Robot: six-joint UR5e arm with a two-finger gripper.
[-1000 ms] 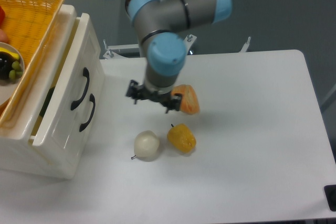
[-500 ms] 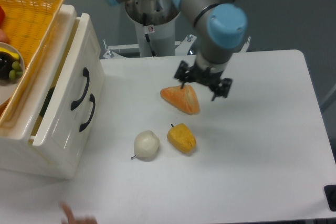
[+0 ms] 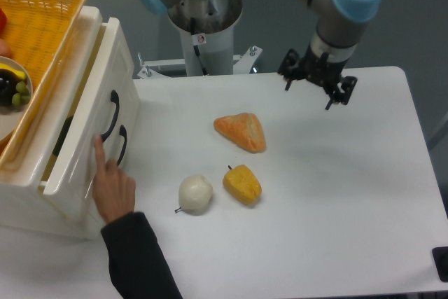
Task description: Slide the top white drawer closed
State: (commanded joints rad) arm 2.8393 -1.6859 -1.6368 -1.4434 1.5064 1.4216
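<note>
The top white drawer stands pulled a little way out of its white cabinet at the left, with a dark gap showing behind its front. Its curved black handle faces the table. A person's hand rests a finger against the drawer front near the lower handle. My gripper hangs over the table's back right, far from the drawer. It is open with nothing between its fingers.
A yellow woven basket with a plate of food sits on the cabinet. On the table lie an orange wedge, a yellow pepper and a white bulb. The person's dark sleeve reaches in from the front. The robot base stands at the back.
My gripper has swung from beside the orange wedge to the table's back right. A person's hand has come in from the front edge and now touches the drawer front.
</note>
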